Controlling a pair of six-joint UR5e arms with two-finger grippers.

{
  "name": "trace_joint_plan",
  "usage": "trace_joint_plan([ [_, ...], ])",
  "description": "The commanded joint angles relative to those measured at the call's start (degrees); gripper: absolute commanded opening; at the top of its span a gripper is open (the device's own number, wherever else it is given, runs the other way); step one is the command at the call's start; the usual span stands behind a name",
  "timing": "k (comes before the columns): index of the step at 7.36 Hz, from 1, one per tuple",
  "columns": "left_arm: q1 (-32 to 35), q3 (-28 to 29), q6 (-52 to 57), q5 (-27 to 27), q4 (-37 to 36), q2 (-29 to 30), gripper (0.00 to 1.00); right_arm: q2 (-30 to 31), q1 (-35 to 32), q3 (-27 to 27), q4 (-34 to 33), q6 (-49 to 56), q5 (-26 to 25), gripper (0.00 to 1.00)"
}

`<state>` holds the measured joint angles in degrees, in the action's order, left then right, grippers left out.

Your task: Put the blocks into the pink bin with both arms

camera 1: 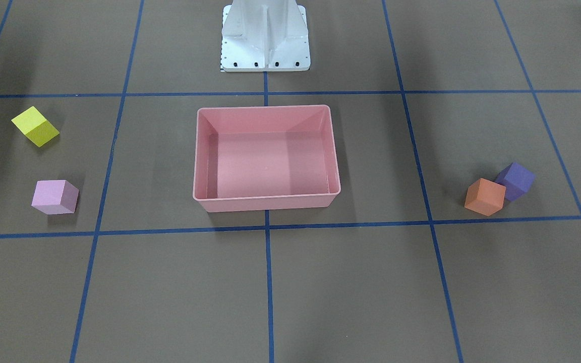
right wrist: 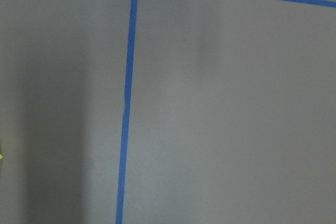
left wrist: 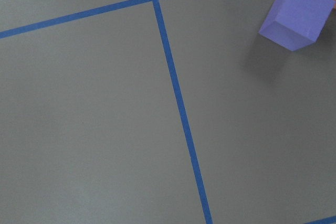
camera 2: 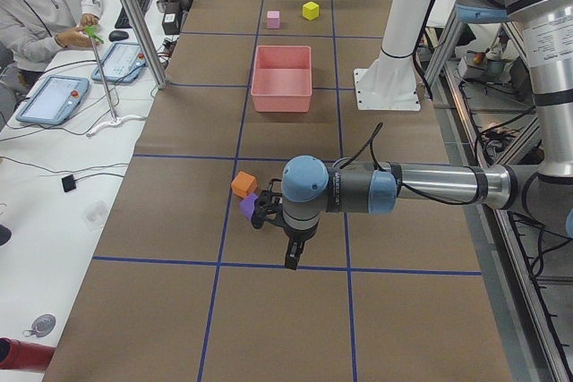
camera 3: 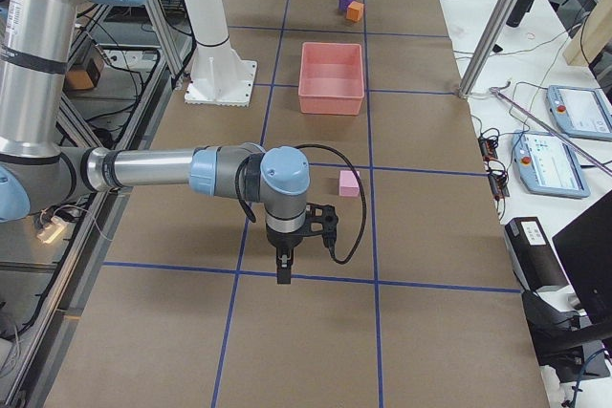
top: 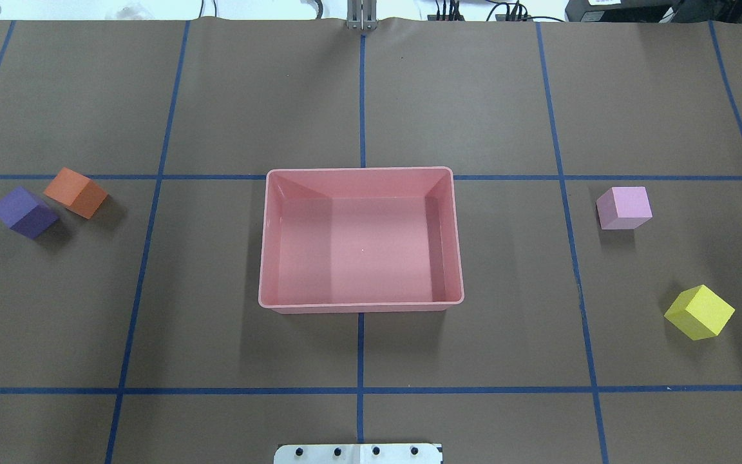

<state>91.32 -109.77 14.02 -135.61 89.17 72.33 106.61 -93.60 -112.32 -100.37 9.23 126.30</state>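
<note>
Cubes (yellow, light pink, orange, purple) are seen outside the shallow salmon-pink plastic bin. The left pincer is spread; for the right pincer, spread or pressed cannot be told.

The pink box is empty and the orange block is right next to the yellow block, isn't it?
Not quite. The pink bin is empty, but the orange block sits next to the purple block, not the yellow block. The overhead exterior view shows it.
</note>
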Motion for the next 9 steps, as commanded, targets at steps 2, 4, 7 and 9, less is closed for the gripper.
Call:
trace_joint_plan([
  [2,-0.1,0.1,0.0,0.0,3.0,0.3,1.00,0.0,0.0,0.1,0.0,0.0,0.0,1.00],
  [4,-0.1,0.6,-0.1,0.0,8.0,0.4,1.00,-0.7,0.1,-0.1,-0.2,0.1,0.2,1.00],
  [7,-0.5,3.9,-0.5,-0.1,9.4,8.1,1.00,-4.7,0.5,0.1,1.4,-0.6,2.2,1.00],
  [9,-2.9,6.0,-0.9,-0.1,9.4,14.6,1.00,-4.7,0.5,0.8,9.5,-1.0,4.0,1.00],
])
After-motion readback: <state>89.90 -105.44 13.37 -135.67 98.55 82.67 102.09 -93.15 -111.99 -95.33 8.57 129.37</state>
